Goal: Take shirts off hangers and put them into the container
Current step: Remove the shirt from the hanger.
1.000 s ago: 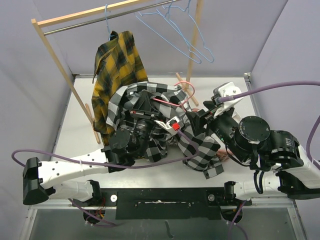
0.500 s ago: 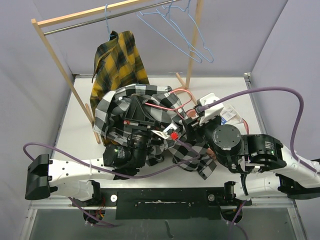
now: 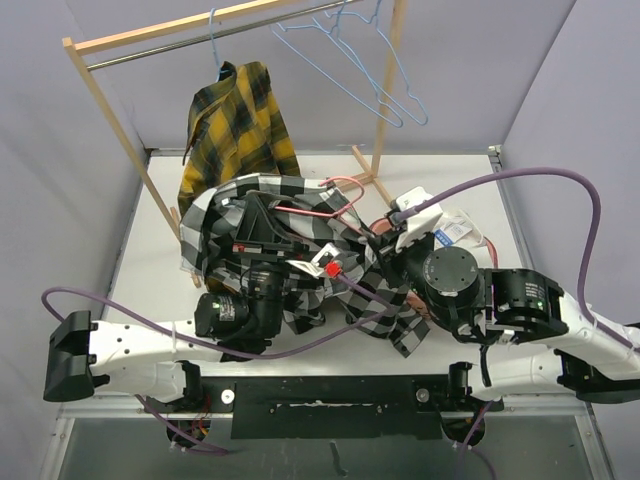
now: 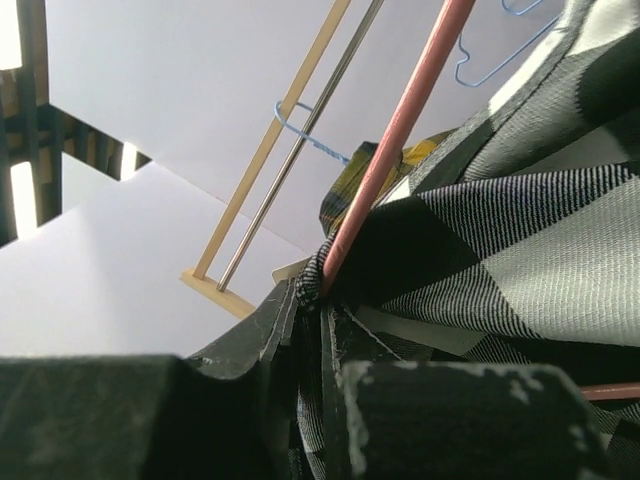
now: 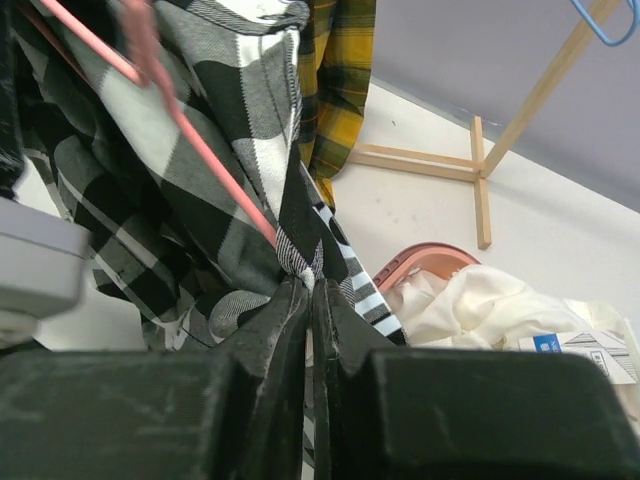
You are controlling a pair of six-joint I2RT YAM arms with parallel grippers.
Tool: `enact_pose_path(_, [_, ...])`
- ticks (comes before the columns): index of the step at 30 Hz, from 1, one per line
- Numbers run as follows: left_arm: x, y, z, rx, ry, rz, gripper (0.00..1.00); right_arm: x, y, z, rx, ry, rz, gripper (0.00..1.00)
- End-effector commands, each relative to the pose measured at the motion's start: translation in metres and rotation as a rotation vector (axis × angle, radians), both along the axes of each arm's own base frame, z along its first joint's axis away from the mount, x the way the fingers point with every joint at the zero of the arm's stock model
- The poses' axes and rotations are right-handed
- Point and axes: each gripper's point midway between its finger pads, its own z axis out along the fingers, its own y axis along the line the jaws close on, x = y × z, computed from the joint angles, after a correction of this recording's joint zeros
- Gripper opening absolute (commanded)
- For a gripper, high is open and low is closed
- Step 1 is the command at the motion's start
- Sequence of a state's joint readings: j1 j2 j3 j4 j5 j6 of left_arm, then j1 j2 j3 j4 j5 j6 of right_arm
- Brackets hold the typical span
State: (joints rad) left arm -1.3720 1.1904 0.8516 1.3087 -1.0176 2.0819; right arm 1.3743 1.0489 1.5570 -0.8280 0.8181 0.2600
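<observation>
The left pincer [image 4: 325,350] and right pincer [image 5: 308,300] are each clamped on the black-and-white check shirt [image 5: 120,220].

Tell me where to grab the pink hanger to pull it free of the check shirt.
I'd grip the pink hanger on the bare wire by its hook, coming from above on the far side. In the top view that end loops clear of the check shirt, while the rest disappears into folds, where the jaws would pinch cloth as well.
</observation>
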Motion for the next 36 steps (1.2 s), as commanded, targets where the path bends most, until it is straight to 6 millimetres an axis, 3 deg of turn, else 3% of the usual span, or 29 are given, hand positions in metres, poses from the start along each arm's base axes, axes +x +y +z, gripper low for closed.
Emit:
enact_pose_path(1, [-0.015,0.063,0.032,-0.224,-0.061,0.029,0.0,-0.001,-0.026,-0.004,0.041,0.027,-0.055,0.0])
enact_pose_path(12, [-0.018,0.111,0.021,-0.372,0.006,0.03,0.0,-0.012,-0.118,-0.051,0.014,0.132,-0.248,0.0])
enact_pose_path(15, [-0.019,0.122,0.02,-0.425,0.027,0.007,0.0,-0.016,-0.128,-0.063,0.021,0.158,-0.259,0.0])
enact_pose_path(22, [-0.017,0.127,0.022,-0.524,0.07,-0.062,0.0,-0.022,-0.104,-0.069,-0.013,0.183,-0.16,0.0])
enact_pose_path(25, [-0.015,0.124,0.021,-0.51,0.072,-0.055,0.0,-0.032,-0.073,-0.061,0.03,0.18,0.016,0.22])
enact_pose_path(28, [-0.014,0.121,0.02,-0.496,0.073,-0.045,0.0,-0.042,-0.056,-0.051,0.098,0.179,0.124,0.45])
enact_pose_path(36, [-0.012,0.116,0.015,-0.491,0.078,-0.044,0.0,-0.074,-0.023,-0.025,0.217,0.152,0.401,0.48])
